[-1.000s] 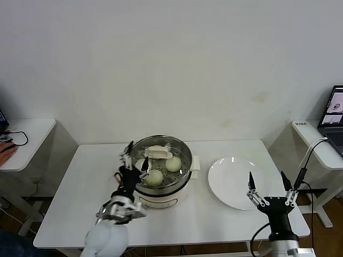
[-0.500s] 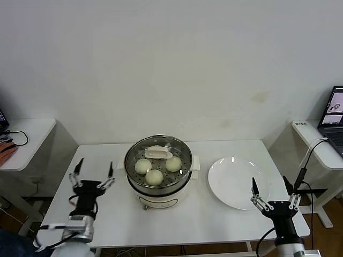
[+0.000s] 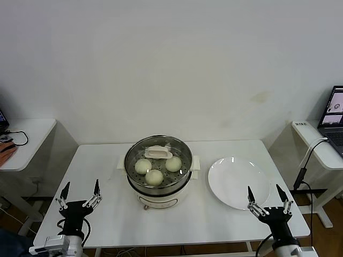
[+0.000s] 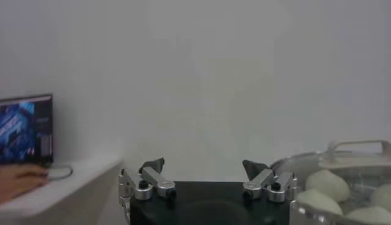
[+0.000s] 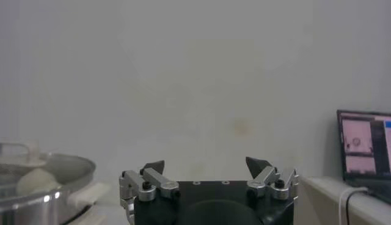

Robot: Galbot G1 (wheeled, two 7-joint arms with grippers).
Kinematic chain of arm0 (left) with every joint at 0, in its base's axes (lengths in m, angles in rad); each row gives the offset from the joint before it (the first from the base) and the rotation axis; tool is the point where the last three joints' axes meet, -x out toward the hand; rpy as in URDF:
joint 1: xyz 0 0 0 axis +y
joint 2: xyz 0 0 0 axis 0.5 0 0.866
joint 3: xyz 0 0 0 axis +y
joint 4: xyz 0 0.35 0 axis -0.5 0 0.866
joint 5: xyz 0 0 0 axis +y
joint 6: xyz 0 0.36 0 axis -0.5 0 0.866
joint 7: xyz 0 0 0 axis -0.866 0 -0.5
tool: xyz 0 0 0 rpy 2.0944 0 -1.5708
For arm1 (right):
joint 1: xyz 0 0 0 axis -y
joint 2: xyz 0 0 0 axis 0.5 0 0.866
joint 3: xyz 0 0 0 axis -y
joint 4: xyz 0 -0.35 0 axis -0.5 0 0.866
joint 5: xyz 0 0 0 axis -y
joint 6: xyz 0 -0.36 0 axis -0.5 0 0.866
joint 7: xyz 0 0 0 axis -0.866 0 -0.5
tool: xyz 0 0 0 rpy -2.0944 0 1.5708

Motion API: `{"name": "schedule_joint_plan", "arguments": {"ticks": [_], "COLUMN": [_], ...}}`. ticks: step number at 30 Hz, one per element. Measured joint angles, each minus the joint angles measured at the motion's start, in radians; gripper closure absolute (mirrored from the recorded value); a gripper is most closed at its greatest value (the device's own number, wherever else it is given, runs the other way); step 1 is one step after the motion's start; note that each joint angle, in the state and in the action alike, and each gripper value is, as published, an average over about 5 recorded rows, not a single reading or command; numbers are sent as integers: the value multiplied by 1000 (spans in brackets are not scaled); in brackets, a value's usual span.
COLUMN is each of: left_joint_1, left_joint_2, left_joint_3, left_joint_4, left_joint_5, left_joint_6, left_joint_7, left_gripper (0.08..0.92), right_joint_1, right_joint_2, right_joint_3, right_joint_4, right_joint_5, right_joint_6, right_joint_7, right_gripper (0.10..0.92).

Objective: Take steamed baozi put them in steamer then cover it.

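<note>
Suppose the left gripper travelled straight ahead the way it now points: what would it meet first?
Probably nothing nearby: the left gripper, jaws open, faces the bare back wall, with the steamer off to one side.

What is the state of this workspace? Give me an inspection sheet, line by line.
Surface: white table, steamer near the middle, plate to the right.
Job's things: steamer holds three visible buns; a fourth is not visible. The glass lid sits on top.
Clutter: empty white plate.
Pincers: left pincer open, at the table's front left edge, holding nothing; right pincer open, at the front right, below the plate, holding nothing.
Cables: black cable on the left side table; white cable by the right side table.
Surroundings: plain white wall; laptop on the right side table; a hand at the left side table.
</note>
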State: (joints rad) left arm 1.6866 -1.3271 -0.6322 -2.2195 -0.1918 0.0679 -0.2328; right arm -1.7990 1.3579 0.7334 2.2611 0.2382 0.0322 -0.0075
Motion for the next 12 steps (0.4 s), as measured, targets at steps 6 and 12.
{"name": "schedule_joint_plan", "arguments": {"ticks": [6,12], "left_joint_1": [34,53], "left_joint_2": [-7,-15], "left_joint_3": [-11,-12], "left_joint_4": [-1,-7], "left_joint_5": [-7,-4], "left_joint_6": [-2,0], "left_joint_7": [2,4], "left_gripper": [177,177], "right_joint_1": [-3,-13], "right_joint_2": [-25,-50], "right_joint_3": [-19,-42], "right_joint_4": [-13,-19], "right_joint_5": [19,36], "right_joint_6": [-15,-19], "right_joint_7": [2,2], "right_gripper": [203,202]}}
